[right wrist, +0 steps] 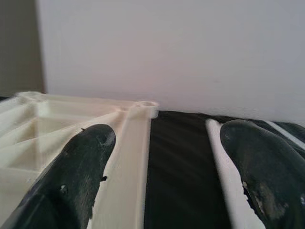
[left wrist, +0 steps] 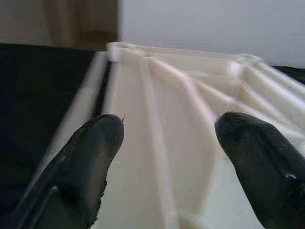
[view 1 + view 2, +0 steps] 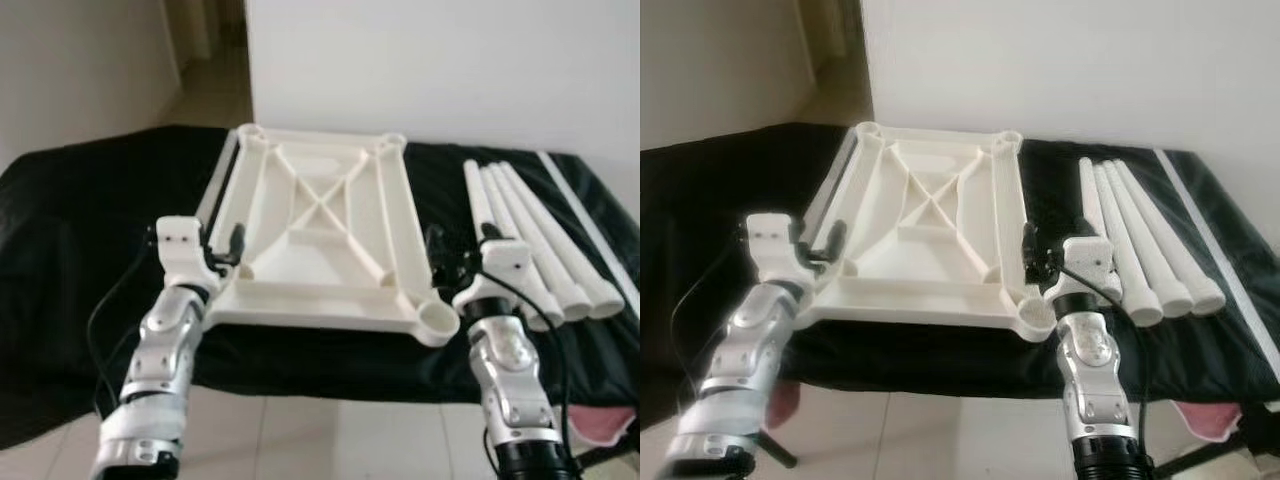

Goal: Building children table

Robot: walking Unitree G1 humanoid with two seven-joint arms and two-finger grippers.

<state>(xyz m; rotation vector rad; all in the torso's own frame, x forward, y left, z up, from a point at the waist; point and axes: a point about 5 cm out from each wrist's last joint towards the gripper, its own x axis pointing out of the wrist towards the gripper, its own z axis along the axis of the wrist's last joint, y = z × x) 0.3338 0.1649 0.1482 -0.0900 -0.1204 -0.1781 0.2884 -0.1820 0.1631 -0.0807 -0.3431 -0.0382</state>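
While the upturned tabletop (image 3: 320, 240) lies between them, the left gripper (image 2: 167, 157) and right gripper (image 1: 162, 167) hover at its near corners, jaws spread wide, holding nothing.

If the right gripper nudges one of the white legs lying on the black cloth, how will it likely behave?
The white legs are round tubes, so one would probably roll sideways, though the black cloth may damp that. They look like rigid, hollow plastic: likely stiff and light. The right gripper, open, hovers beside them.

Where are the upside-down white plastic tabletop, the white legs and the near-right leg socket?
Upside-down white plastic tabletop (image 3: 318, 205), left eye view: centre of crossed ribs.
White plastic table legs (image 3: 535, 240), left eye view: mid-shaft.
Round near-right leg socket (image 3: 437, 321), left eye view: socket rim.
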